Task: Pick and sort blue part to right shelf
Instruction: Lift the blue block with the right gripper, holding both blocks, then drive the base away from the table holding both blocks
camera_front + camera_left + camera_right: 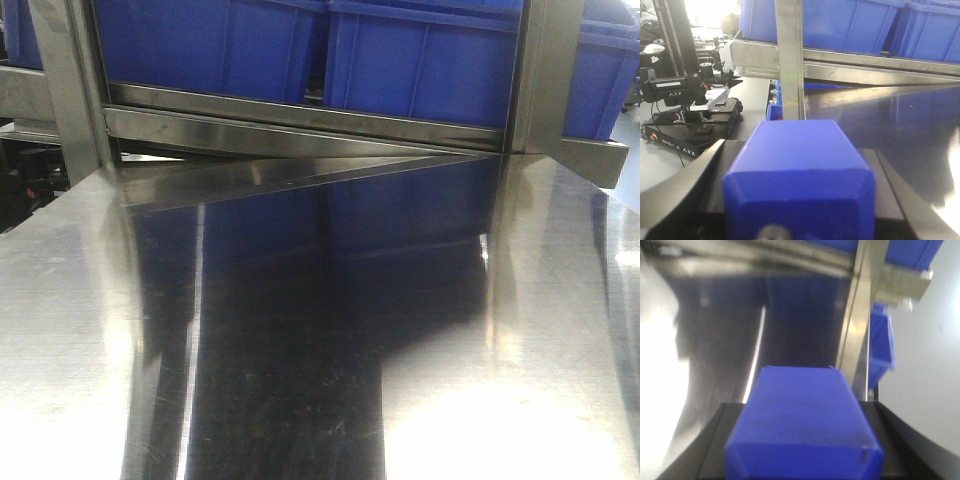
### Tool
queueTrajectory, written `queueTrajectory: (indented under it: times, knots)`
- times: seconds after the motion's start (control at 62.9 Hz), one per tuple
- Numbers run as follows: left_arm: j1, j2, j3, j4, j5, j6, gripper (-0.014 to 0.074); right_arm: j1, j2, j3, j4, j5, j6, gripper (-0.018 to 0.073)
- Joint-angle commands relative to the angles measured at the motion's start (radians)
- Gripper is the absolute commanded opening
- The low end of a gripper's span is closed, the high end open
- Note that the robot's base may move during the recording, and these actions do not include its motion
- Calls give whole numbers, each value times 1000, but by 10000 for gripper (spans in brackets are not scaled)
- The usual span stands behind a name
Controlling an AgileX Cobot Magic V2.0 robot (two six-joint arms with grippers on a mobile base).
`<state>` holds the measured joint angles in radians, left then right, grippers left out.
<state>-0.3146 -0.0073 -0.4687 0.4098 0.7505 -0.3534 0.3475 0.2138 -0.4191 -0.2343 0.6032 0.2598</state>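
A blue part (799,175), a blocky piece with bevelled edges, sits low in the left wrist view between the dark fingers of the left gripper (797,146). Whether the fingers press on it cannot be told. A second blue part (802,415) lies the same way inside the right gripper (799,404), and its grasp is equally unclear. Beyond each block stands a steel shelf post (790,60). The shiny tabletop (80,350) stretches beneath it, and blue bins (210,45) sit on the shelf above.
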Motion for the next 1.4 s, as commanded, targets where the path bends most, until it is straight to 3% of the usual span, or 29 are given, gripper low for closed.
queueTrajectory:
  times: [0.0,0.238,1.382]
  knots:
    - [-4,1,-28,19,-78,-9,314,0,-80,-32,-30,-78,-32,249]
    - [-4,1,-28,19,-78,-9,314,0,-244,-33,-30,-89,-55,249]
    - [-4,1,-28,19,-78,-9,314,0,-245,-32,-33,-103,-55,249]
